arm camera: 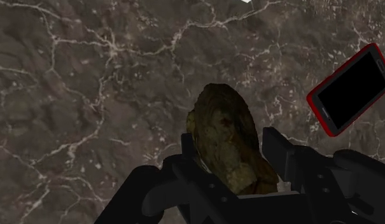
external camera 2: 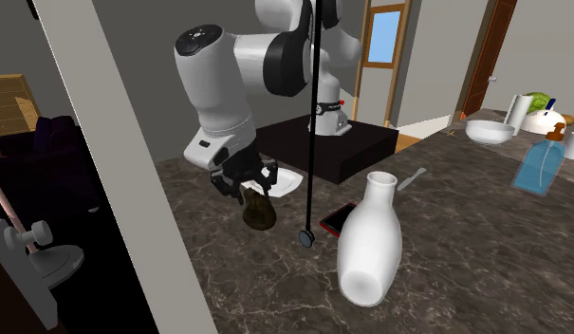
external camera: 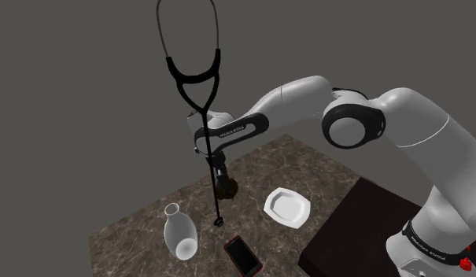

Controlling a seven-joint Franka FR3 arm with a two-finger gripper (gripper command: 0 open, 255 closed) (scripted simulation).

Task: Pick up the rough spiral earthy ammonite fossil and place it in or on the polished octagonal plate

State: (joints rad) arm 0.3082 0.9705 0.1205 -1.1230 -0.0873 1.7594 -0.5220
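Wrist view: the black gripper (arm camera: 230,153) pinches the brown ammonite fossil (arm camera: 219,124) edge-on, low over the dark marbled table (arm camera: 89,95). That grip probably suits carrying it toward the shoulder view's right, to the nearby white octagonal plate (external camera: 287,208).

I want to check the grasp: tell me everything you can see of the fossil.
The fossil is a rough, rounded lump, mottled olive-brown, stone-like. It stands on edge between the black fingers of the gripper, which clasp its two sides. It hangs over the dark marbled counter, apart from the white plate and the phone. Whether its lower end touches the counter is unclear.
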